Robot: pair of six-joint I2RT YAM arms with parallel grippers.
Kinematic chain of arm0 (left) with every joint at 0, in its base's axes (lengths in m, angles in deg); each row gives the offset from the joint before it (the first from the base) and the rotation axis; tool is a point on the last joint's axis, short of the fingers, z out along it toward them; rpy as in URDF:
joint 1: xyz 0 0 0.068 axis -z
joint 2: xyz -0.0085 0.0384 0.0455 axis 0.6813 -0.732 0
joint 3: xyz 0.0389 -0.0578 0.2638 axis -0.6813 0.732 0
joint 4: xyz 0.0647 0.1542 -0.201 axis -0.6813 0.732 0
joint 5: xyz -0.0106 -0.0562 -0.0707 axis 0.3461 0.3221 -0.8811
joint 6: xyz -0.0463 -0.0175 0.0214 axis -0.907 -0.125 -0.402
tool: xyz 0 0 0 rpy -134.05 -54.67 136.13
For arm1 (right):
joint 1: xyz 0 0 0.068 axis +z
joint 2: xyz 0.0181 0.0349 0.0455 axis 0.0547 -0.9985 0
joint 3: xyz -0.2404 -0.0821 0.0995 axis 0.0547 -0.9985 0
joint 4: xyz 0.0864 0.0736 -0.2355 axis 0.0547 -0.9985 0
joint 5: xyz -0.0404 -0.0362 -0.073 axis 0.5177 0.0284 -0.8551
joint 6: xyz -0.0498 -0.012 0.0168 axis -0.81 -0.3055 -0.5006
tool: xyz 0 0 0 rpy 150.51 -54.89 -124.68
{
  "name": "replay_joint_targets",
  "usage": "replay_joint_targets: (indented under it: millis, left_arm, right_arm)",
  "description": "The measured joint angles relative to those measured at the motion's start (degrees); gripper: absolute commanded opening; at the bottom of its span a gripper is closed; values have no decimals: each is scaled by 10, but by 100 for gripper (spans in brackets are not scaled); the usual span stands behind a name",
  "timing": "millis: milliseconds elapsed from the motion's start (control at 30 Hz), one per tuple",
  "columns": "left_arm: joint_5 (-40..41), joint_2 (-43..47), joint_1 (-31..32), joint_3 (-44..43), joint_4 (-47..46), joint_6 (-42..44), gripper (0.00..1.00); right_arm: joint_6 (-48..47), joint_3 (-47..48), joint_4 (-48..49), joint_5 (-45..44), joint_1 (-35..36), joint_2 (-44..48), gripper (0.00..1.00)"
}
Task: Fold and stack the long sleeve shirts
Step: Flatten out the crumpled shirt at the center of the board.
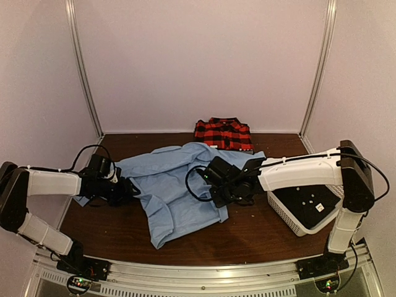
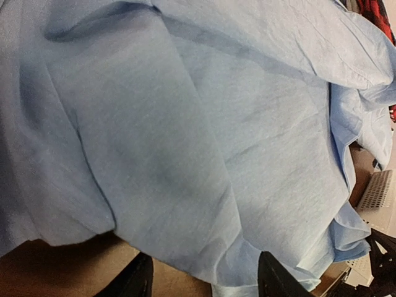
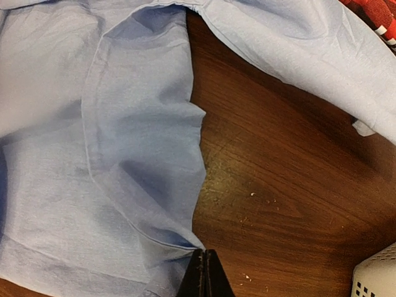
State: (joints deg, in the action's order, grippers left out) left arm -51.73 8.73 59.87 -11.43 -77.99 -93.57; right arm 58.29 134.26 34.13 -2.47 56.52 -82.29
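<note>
On table (image 1: 260, 232), blue shirt (image 1: 173, 185) pinched by right end effector (image 3: 205, 258), left end effector (image 2: 207, 275) spread at hem

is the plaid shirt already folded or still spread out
Folded: the red-and-black plaid shirt sits as a compact rectangle at the back of the table.

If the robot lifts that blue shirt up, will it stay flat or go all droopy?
Likely droopy: the blue shirt lies wrinkled and folded over itself. It would probably hang down from the right gripper, shut on its edge.
</note>
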Motion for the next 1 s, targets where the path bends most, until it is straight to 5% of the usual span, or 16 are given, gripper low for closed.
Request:
replay_joint_targets:
  millis: [233,433,667,867,1000]
  left_arm:
    - [23,-28,0,1,-34,-21,0]
    - [97,0,-12,-17,40,-19,0]
    - [192,106,-118,-21,142,6,0]
    - [194,144,-136,-14,180,15,1]
    - [163,144,-141,6,183,17,16]
  right_arm:
    - [0,-9,7,0,-15,7,0]
    - [-6,-19,8,-5,-43,16,0]
    - [-31,-42,3,-18,-145,55,0]
    - [-51,-43,5,-10,-179,76,0]
    - [-59,-52,3,-1,-178,76,6]
